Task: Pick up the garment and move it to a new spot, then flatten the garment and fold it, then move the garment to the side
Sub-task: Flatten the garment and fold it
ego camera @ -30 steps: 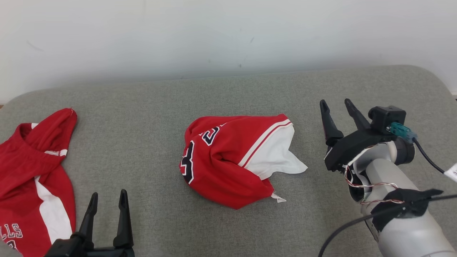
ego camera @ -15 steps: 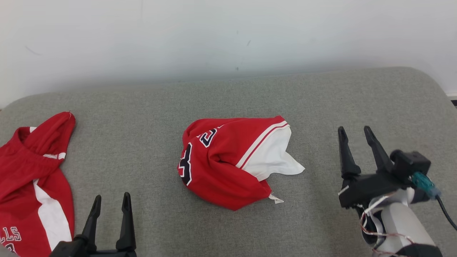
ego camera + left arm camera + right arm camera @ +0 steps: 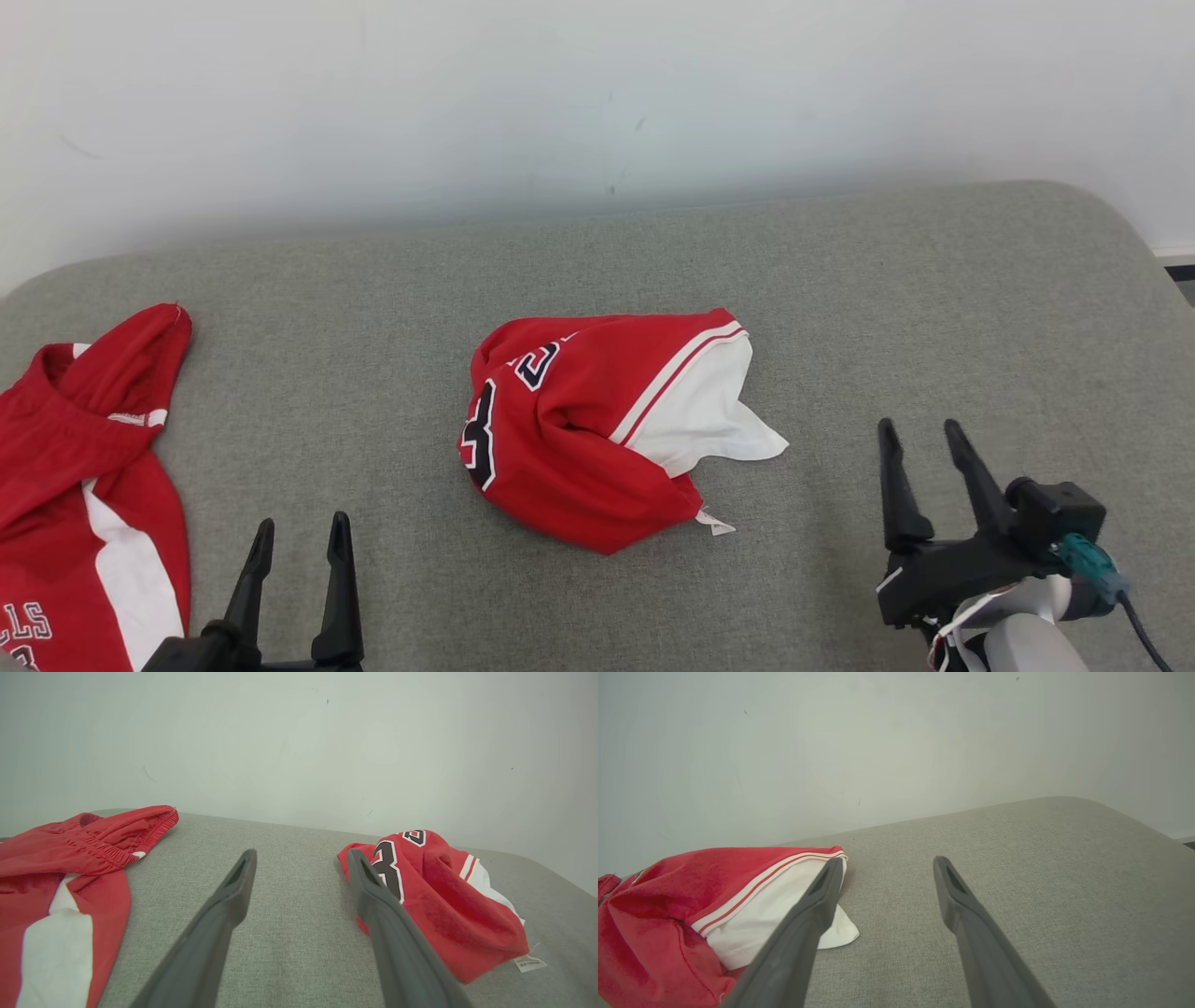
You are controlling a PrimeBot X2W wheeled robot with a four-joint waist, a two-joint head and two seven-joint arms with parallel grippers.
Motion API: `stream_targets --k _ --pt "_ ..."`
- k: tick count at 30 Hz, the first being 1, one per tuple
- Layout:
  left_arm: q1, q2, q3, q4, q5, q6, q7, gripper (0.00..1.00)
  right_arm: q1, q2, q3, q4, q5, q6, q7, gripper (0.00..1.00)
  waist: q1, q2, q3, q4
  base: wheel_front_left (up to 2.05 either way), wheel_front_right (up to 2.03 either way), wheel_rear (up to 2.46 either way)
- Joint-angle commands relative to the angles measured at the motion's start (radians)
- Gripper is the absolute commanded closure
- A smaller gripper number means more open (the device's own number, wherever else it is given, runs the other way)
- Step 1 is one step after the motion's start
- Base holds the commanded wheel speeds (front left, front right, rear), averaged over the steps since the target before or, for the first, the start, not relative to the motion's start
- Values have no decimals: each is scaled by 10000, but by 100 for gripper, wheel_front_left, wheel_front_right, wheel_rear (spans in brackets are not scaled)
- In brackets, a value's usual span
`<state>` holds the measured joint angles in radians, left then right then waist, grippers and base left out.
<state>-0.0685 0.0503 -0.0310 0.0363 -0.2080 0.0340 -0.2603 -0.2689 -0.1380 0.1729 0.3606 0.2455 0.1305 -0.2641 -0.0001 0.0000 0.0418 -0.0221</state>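
- At the cushion's (image 3: 934, 299) near edge, the left gripper (image 3: 303, 521) and right gripper (image 3: 918, 426) hover, jaws spread and empty.
- The crumpled red jersey (image 3: 579, 439) lies mid-cushion, farther back, untouched.
- Another red garment (image 3: 75, 467) sprawls at the left edge.

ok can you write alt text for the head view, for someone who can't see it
A crumpled red and white garment lies in the middle of a grey padded surface below a pale wall. A second red garment is spread at the left edge. The left gripper and right gripper stand open and empty at the bottom corners.
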Motion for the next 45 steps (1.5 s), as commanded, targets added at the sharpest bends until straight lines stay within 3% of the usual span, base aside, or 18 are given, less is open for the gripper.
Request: stream_targets --k 1,9,26,33,34,35,37,45 --pt "-3 3 -13 -3 -33 17 -29 0 -138 -33 164 197 37 4 52 0 1 0 17 24 0 0 0" --pt "-67 3 11 -86 31 -7 -29 0 -1081 -129 686 1505 167 5 220 0 1 0 113 285 0 0 0" --pt "-451 3 38 -42 6 -123 -29 0 -3970 -193 1394 6646 609 5 409 0 1 0 789 1336 0 0 0" --pt "-609 3 62 -75 -43 -141 -29 0 -4589 -175 1468 8073 814 5 324 0 1 0 1141 1644 0 0 0" --pt "-635 3 61 -83 -55 -137 -29 0 -4651 -179 1479 8189 835 5 296 24 1 0 1208 1670 0 0 0" --pt "-665 3 60 -85 -68 -135 -29 0 -4701 -181 1498 8272 843 6 268 58 1 0 1250 1690 0 0 0" --pt "-681 3 95 -92 -87 -113 -29 0 -4784 -129 1561 8353 892 6 191 100 1 0 1327 1693 0 0 0" --pt "-666 3 110 -33 -141 -57 -29 0 -4732 -170 1887 7754 1209 6 -25 100 1 0 1253 1432 0 0 0"
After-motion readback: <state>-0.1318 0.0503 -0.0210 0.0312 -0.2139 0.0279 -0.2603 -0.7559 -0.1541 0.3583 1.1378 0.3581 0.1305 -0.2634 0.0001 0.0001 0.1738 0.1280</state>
